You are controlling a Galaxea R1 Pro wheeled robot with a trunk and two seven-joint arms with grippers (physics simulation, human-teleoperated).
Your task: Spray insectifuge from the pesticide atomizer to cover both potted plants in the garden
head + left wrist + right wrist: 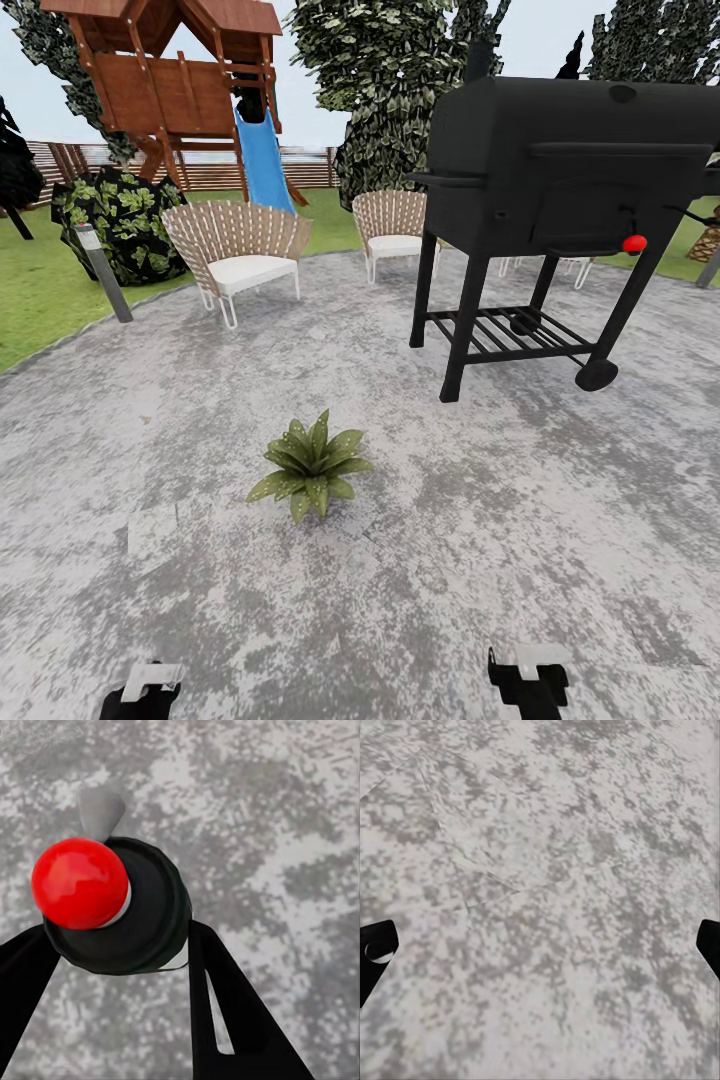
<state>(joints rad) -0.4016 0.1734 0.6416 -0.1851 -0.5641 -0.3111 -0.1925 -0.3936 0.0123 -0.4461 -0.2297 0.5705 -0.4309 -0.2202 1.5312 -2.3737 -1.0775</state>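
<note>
One potted plant, a low rosette of pointed green leaves, stands on the grey stone patio a short way ahead of me, slightly left of centre. In the left wrist view my left gripper is shut on the pesticide atomizer, seen from its top: a round dark body with a red knob and a grey nozzle, held over bare stone. At the head view's lower edge, the left gripper and the right gripper just show. The right gripper is open above the patio, nothing between its fingers.
A black barbecue grill on legs stands ahead to the right. Two wicker chairs sit at the patio's far edge. Beyond them are a wooden playset with a blue slide, a dark bush, a short post and lawn.
</note>
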